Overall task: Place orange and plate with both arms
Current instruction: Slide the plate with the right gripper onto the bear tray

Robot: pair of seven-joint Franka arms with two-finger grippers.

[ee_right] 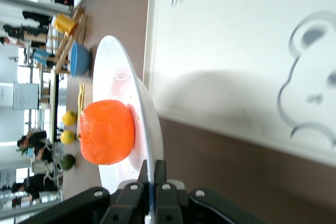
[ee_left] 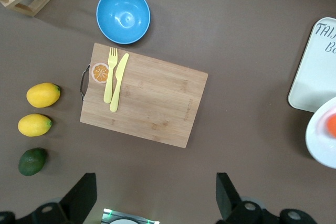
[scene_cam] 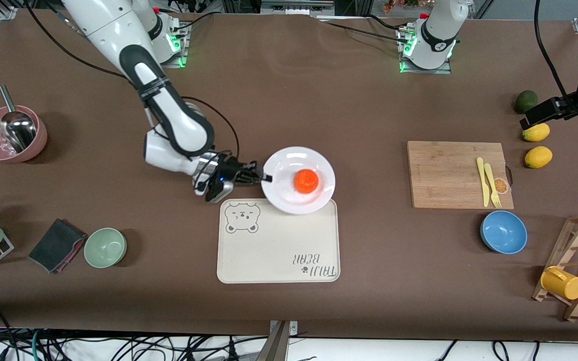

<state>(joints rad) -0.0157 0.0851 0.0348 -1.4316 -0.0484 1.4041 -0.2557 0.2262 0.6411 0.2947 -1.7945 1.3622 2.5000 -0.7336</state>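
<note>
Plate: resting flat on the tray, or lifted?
Lifted and tilted. The right gripper is shut on the rim of the plate, which overhangs the tray and casts a shadow there; the orange sits on it.

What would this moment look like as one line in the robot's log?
right end effector: shut on plate rim, over tray edge | orange: on plate | left end effector: open, waiting above table

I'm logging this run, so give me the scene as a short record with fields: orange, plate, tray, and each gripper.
orange: on the plate
plate: held at its rim, over the tray's edge farther from the front camera
tray: flat on the table, nothing resting on it
right gripper: fingers shut on the plate's rim
left gripper: open, waiting high over the table by the cutting board
</note>
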